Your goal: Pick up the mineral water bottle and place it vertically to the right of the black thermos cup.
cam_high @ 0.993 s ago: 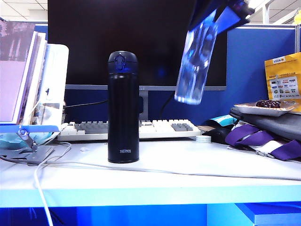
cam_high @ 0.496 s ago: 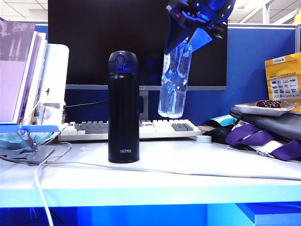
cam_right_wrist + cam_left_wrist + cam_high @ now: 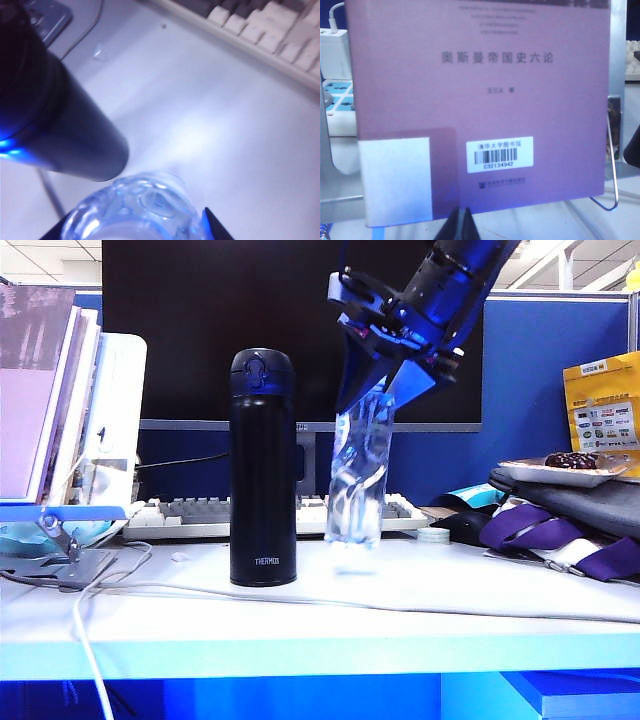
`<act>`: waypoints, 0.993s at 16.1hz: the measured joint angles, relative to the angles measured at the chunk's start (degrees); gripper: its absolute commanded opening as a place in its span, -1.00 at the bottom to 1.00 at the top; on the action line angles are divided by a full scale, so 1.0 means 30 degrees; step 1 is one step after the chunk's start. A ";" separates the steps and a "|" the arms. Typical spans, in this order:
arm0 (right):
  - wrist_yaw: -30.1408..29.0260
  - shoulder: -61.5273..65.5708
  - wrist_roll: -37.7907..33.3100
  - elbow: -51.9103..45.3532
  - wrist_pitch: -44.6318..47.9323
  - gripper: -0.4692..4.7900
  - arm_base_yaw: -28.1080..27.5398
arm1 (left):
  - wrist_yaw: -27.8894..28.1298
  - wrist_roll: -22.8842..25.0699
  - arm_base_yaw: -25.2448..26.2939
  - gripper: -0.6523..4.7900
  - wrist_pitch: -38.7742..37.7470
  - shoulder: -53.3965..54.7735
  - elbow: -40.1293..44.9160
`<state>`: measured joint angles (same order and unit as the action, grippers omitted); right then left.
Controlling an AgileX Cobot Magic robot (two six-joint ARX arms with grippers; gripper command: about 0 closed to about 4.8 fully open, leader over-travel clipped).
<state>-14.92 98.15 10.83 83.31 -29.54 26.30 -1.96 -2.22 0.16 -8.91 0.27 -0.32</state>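
My right gripper slants down from the upper right, clamping the bottle top just right of the thermos. The bottle's base hangs barely above the surface. My left gripper sits closed before a book.

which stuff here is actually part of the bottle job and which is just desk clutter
Part of the job:
- mineral water bottle, held near its top by the right gripper
- black thermos cup, upright on the desk

Just lying about:
- keyboard
- monitor
- purple book, facing the idle left gripper
- white cable
- snack tray
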 measured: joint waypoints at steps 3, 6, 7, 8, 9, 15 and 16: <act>-0.0306 0.0058 -0.0117 0.0000 -0.0328 0.34 0.0044 | 0.0000 -0.0007 0.0000 -0.78 0.0000 0.0000 0.0000; -0.0306 0.0080 -0.0102 0.0000 -0.0393 0.34 0.0138 | 0.0000 0.0000 0.0000 -0.78 0.0000 0.0000 0.0000; -0.0321 0.0189 -0.0102 0.0000 -0.0284 0.34 0.0262 | 0.0000 -0.0007 0.0000 -0.78 0.0000 0.0000 0.0000; -0.0321 0.0401 -0.0102 0.0000 -0.0117 0.34 0.0415 | 0.0000 -0.0007 0.0000 -0.78 0.0000 0.0000 0.0000; -0.0313 0.0503 -0.0102 0.0000 -0.0073 0.34 0.0525 | 0.0000 0.0000 0.0000 -0.78 0.0000 0.0000 0.0000; 0.0627 0.1333 -0.0073 0.0022 0.0393 0.34 0.1173 | 0.0000 0.0000 0.0000 -0.78 0.0000 0.0000 0.0000; 0.0736 0.1333 -0.0036 0.0022 0.0444 0.34 0.1180 | 0.0000 0.0000 0.0000 -0.78 0.0000 0.0000 0.0000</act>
<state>-12.71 102.15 10.72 83.37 -28.21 29.85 -1.96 -2.22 0.16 -8.91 0.27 -0.32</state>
